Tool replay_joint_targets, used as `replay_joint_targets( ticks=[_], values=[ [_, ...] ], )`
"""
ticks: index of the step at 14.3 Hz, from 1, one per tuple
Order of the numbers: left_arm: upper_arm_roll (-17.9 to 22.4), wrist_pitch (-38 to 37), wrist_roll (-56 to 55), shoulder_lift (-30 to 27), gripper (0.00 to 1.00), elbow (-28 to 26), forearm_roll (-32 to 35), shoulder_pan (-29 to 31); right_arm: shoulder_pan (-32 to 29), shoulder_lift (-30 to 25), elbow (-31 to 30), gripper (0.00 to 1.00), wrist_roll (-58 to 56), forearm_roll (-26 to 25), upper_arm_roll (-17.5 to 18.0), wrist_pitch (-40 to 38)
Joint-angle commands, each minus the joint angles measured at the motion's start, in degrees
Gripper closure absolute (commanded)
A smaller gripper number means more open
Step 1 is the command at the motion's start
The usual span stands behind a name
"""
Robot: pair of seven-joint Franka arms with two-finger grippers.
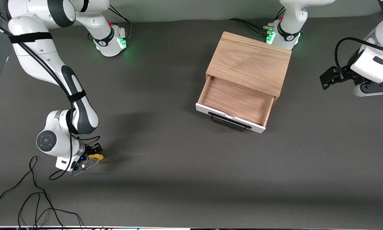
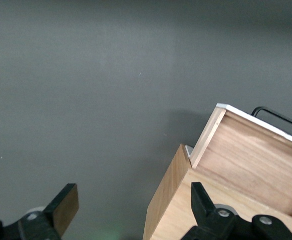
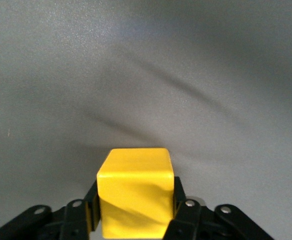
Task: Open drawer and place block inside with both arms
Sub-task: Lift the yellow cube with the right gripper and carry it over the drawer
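One bench [image 1: 165,191], two arms, one wooden box [image 1: 250,62] with one drawer [image 1: 236,103], one yellow block [image 1: 97,156].

The bench is a broad dark grey sheet, and most of it lies bare between the two claws. The right arm [image 1: 73,95] bends down from its base to the bench near the right arm's end; the left arm [image 1: 375,64] waits off the box's side at the left arm's end.

The box sits toward the left arm's end, close to that arm's base. Its drawer stands pulled out toward the front camera, the wood floor showing, the white front panel and black wire handle [image 1: 231,123] at its leading edge (nothing lies inside it).

The left claw [image 2: 130,212] hangs with its fingers [image 2: 65,205] spread wide apart, a corner of the box and the drawer's side wall just under it.

The right claw [image 3: 134,210] is down at the bench, well apart from the drawer, its fingers [image 3: 178,202] clamped on the block's two sides; open bench stretches ahead of it.
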Motion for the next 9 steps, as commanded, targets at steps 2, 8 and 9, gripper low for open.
replay_joint_targets(
  ticks=[2, 8, 9],
  values=[
    [0.0, 3.5, 2.5, -3.2, 0.0, -2.5, 0.0, 0.8, -0.2, -1.8, 0.8, 0.89, 4.7, 0.3, 0.2, -2.8],
    [1.8, -0.9, 5.1, -3.0, 0.0, -1.9, -0.6, 1.0, 0.0, -2.8, 16.4, 0.89, 23.4, 0.6, 5.8, -21.3],
    [1.8, -1.1, 5.1, -3.0, 0.0, -2.0, -0.6, 1.0, 0.0, -2.7, 20.1, 0.89, 26.9, 0.6, 7.3, -25.5]
  ],
)
